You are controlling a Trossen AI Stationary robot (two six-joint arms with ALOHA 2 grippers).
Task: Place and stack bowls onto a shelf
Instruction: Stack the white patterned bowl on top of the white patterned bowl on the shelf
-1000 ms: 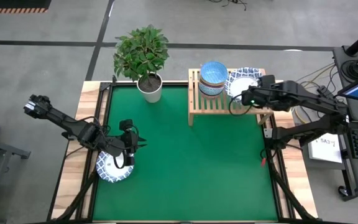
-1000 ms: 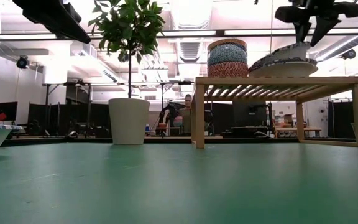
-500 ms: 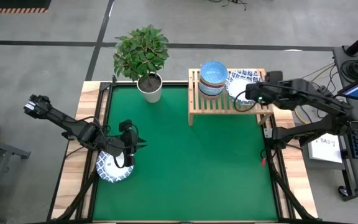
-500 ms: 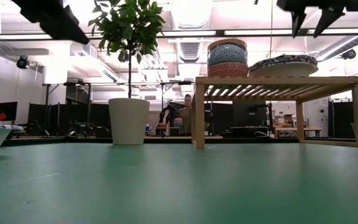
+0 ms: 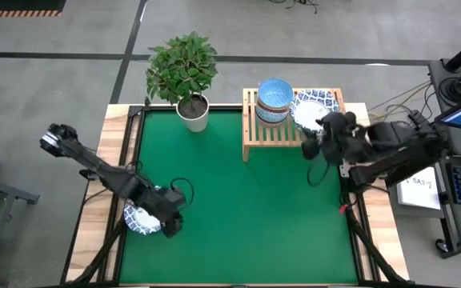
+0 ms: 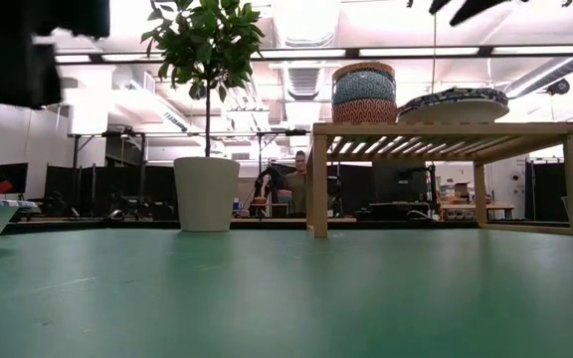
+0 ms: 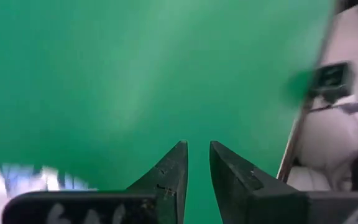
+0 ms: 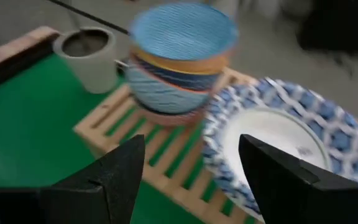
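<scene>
while right fingers (image 8: pixel 191 177) gape, bowls (image 5: pixel 275 102) shelved

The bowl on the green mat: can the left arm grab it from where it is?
Probably yes. The left gripper sits right at the edge of the bowl, nothing lies between them, but its fingers are nearly closed on nothing.

you have open green surface (image 5: pixel 246 216) mid-table; the plant pot (image 5: pixel 193 114) and shelf (image 5: pixel 250 136) block the far edge.
</scene>
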